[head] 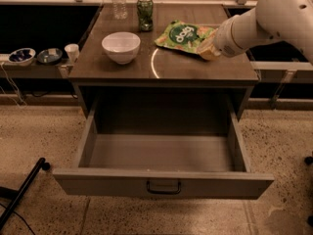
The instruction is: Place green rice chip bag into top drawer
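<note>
The green rice chip bag (182,35) lies flat on the cabinet top, right of centre, with its dark green "dang" circle facing up. My gripper (207,48) reaches in from the right on a white arm and sits at the bag's right edge, touching it. The top drawer (98,182) is pulled fully out below the cabinet top. Its grey inside is bare and its dark bail handle (163,187) sits at the front centre.
A white bowl (121,46) stands on the left of the top. A slim green can (144,13) and a water bottle (118,1) stand at the back. Two small bowls (22,56) and a cup (72,52) sit on a low ledge at left. A black pole (22,192) lies on the floor, lower left.
</note>
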`<state>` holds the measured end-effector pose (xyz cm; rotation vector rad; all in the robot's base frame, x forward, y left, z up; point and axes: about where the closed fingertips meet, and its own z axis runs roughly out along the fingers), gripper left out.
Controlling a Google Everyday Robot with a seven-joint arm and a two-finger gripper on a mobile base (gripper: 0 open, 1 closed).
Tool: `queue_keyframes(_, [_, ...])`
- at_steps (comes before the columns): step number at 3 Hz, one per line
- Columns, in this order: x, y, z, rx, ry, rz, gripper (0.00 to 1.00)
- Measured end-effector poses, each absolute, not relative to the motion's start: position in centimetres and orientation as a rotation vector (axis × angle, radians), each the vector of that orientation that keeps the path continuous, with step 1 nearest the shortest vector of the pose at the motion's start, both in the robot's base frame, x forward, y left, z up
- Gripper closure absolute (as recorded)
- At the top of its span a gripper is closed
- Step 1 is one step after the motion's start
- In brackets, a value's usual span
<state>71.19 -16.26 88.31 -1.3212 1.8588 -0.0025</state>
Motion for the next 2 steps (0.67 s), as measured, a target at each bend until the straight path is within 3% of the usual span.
queue_keyframes(1, [71.6, -16.4, 88.3, -1.320, 1.849, -0.017, 0.50])
queue_keyframes(2, [72.7, -16.5, 88.2, -1.319, 1.819, -0.056, 0.27])
